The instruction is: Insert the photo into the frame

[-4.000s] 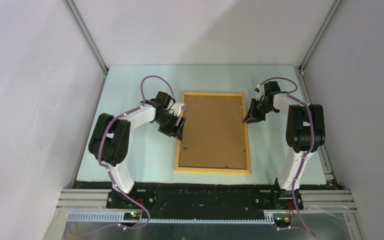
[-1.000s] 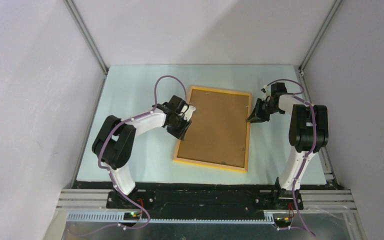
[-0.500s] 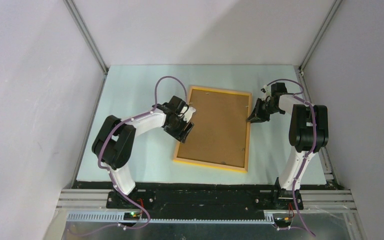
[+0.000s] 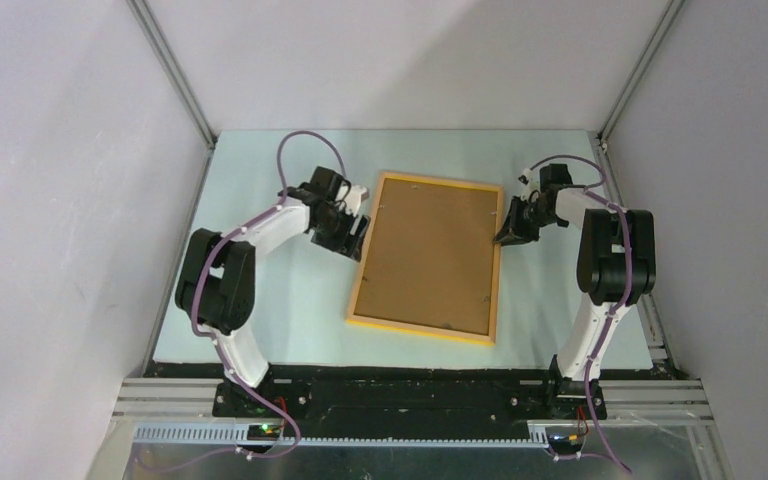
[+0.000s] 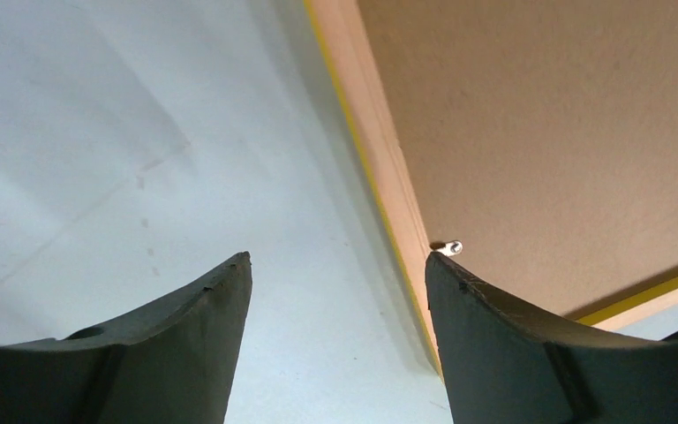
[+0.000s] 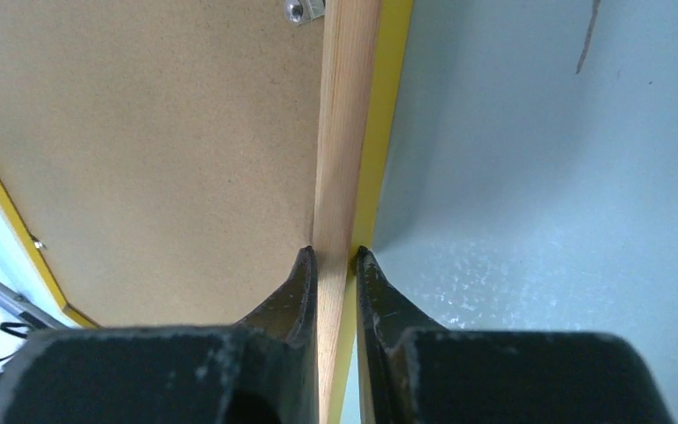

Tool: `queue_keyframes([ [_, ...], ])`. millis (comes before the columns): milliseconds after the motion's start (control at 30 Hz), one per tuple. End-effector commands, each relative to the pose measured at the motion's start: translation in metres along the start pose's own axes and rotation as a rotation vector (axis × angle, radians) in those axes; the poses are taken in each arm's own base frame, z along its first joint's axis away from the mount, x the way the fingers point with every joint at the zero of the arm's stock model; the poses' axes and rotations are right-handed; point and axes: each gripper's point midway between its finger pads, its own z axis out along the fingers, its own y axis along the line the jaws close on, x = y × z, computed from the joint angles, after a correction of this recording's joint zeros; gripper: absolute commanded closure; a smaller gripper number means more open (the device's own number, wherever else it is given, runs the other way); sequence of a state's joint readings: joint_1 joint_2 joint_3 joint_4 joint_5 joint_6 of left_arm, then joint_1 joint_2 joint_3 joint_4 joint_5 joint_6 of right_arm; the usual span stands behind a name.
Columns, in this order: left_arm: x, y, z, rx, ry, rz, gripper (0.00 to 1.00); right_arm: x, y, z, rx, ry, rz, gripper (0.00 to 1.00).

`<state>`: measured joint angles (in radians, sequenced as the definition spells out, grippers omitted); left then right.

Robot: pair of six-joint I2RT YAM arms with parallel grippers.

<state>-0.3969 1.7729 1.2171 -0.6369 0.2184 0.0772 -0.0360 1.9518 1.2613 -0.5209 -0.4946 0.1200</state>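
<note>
At the bottom edge of the overhead view: metal rail (image 4: pixel 410 435), then both arm bases on a black plate (image 4: pixel 410 398). Above that, pale blue-green table top (image 4: pixel 290 310), faintly marked in places. Lying flat at centre, slightly skewed: frame (image 4: pixel 423 328) with yellow rails, brown backing board (image 4: pixel 430 255) facing up, front face hidden. Small metal clip (image 5: pixel 448 248) at the board's edge. Just left of the upper left rail: left gripper (image 4: pixel 357 238), jaws spread wide, holding nothing, one finger over bare table, the other at the rail; touching or not, cannot tell. At the upper right rail: right gripper (image 4: pixel 505 238), pinched tight on the wood. Purple cables (image 4: pixel 305 145) looping over both arms. Behind and at both sides, plain grey walls (image 4: pixel 400 60) with aluminium posts (image 4: pixel 175 75).
</note>
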Motion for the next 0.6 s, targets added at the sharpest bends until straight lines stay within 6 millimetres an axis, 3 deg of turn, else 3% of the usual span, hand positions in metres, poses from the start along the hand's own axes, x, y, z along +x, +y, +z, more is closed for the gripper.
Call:
queue_keyframes([
  [0,-0.027,0.006,-0.011,0.058,-0.077,-0.096,0.23,0.002,-0.006,0.0,0.082,0.026,-0.107,1.0],
  [133,-0.022,-0.004,0.0,0.141,-0.046,-0.122,0.24,-0.01,0.007,-0.003,0.131,0.013,-0.187,0.98],
  [400,-0.02,-0.018,0.019,0.255,0.003,-0.159,0.24,-0.008,0.016,-0.013,0.174,0.022,-0.265,0.74],
  [567,-0.021,-0.028,0.021,0.32,0.012,-0.163,0.25,-0.004,0.013,-0.011,0.184,0.044,-0.28,0.74],
])
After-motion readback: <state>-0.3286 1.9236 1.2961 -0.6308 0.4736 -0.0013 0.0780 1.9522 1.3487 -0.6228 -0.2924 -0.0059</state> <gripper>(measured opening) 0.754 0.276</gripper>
